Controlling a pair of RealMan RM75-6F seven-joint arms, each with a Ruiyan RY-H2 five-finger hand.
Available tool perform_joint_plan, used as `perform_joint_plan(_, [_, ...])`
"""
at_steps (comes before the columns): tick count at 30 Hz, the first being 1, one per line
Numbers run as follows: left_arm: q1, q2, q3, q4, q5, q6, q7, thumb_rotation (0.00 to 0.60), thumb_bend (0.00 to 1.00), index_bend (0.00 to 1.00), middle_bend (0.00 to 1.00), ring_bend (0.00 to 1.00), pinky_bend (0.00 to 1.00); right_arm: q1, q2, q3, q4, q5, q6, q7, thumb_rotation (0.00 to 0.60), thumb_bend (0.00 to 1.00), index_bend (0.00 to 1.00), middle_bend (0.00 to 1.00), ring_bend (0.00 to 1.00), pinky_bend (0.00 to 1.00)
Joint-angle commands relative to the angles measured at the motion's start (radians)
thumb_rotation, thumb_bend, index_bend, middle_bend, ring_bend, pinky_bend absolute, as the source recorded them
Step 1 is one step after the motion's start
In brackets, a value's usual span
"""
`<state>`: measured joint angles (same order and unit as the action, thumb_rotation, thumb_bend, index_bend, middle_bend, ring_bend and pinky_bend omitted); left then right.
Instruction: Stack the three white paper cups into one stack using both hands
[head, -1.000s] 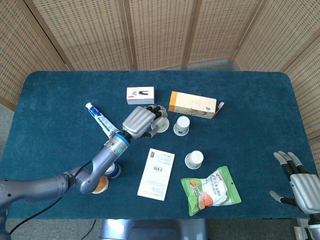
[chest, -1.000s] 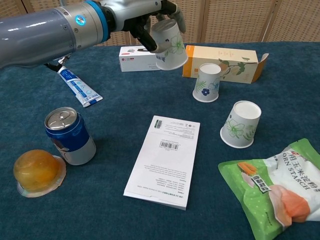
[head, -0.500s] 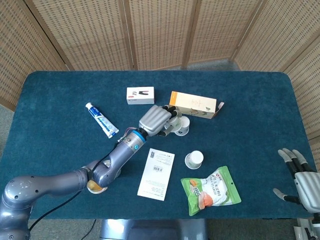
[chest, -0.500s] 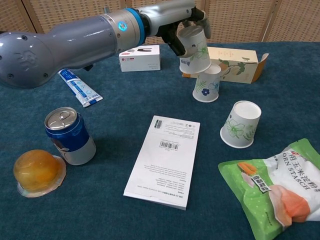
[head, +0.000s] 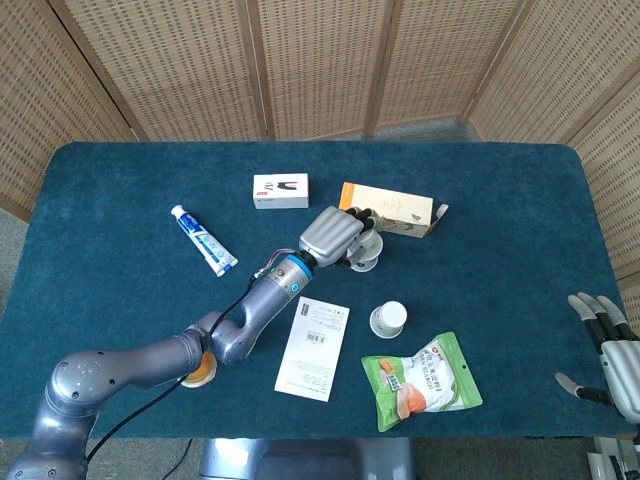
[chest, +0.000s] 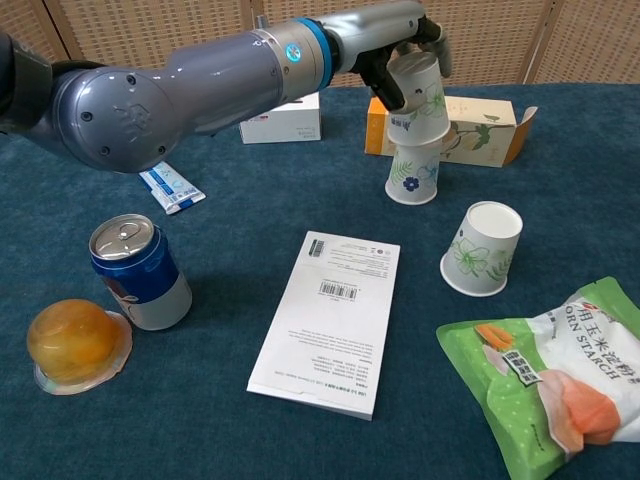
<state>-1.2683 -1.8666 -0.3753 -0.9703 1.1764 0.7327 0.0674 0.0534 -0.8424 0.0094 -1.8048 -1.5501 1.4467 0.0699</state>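
Left hand (chest: 405, 55), clasping an inverted paper cup (chest: 420, 98) directly over the second cup (chest: 413, 175) in front of the orange carton (chest: 470, 120): seat it by lowering straight down, rims concentric, letting go only once nested. Third cup (chest: 481, 248) stands apart, nearer the starch bag (chest: 560, 380); right hand (head: 612, 345) idle, fingers spread, holding nothing. Since a second ago, the held cup has travelled from beside the white box (chest: 280, 115) to this position.
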Motion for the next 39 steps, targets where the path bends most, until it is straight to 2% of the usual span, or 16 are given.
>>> perform_joint_plan(1, [-0.01, -0.005, 0.0, 0.019, 0.005, -0.008, -0.013, 0.6, 0.5, 0.28, 0.26, 0.31, 0.51, 0.001, 0.001, 0.002, -0.001, 0.001, 0.0, 0.0, 0.561, 0.19, 0.0, 0.0, 0.0, 0.4])
perform_joint_plan(10, [-0.025, -0.028, 0.014, 0.076, 0.001, -0.044, -0.039, 0.6, 0.5, 0.27, 0.26, 0.31, 0.5, 0.005, -0.002, 0.005, -0.004, 0.01, -0.009, -0.005, 0.562, 0.19, 0.0, 0.0, 0.0, 0.4])
perform_joint_plan(16, [-0.037, -0.039, 0.02, 0.098, 0.004, -0.064, -0.053, 0.6, 0.5, 0.2, 0.21, 0.25, 0.47, 0.002, -0.001, 0.003, -0.006, 0.008, -0.005, -0.005, 0.56, 0.19, 0.0, 0.0, 0.0, 0.4])
perform_joint_plan(18, [-0.041, -0.037, 0.022, 0.098, 0.001, -0.076, -0.05, 0.6, 0.49, 0.12, 0.16, 0.2, 0.43, 0.001, -0.001, 0.003, -0.006, 0.007, -0.002, 0.0, 0.56, 0.19, 0.0, 0.0, 0.0, 0.4])
perform_joint_plan(21, [-0.046, -0.027, 0.024, 0.089, -0.016, -0.102, -0.033, 0.6, 0.5, 0.01, 0.03, 0.05, 0.33, -0.002, -0.001, 0.002, -0.001, 0.005, 0.002, 0.009, 0.562, 0.19, 0.0, 0.0, 0.0, 0.4])
perform_joint_plan(23, [-0.047, -0.018, 0.024, 0.076, -0.029, -0.114, -0.016, 0.6, 0.49, 0.0, 0.0, 0.0, 0.27, -0.004, -0.003, 0.001, 0.004, 0.005, 0.005, 0.013, 0.565, 0.19, 0.0, 0.0, 0.0, 0.4])
perform_joint_plan(26, [-0.04, -0.005, 0.023, 0.047, -0.037, -0.099, -0.002, 0.6, 0.49, 0.0, 0.0, 0.0, 0.21, -0.005, -0.009, 0.005, 0.016, 0.008, 0.009, 0.024, 0.562, 0.19, 0.0, 0.0, 0.0, 0.4])
perform_joint_plan(30, [-0.004, 0.054, 0.034, -0.055, -0.031, -0.061, 0.015, 0.6, 0.5, 0.0, 0.0, 0.0, 0.18, 0.003, -0.016, 0.013, 0.042, 0.013, 0.003, 0.054, 0.562, 0.19, 0.0, 0.0, 0.0, 0.4])
perform_joint_plan(39, [0.188, 0.326, 0.131, -0.493, -0.004, 0.107, 0.116, 0.6, 0.5, 0.0, 0.0, 0.0, 0.17, 0.048, -0.044, 0.034, 0.111, 0.006, -0.038, 0.132, 0.573, 0.2, 0.0, 0.0, 0.0, 0.4])
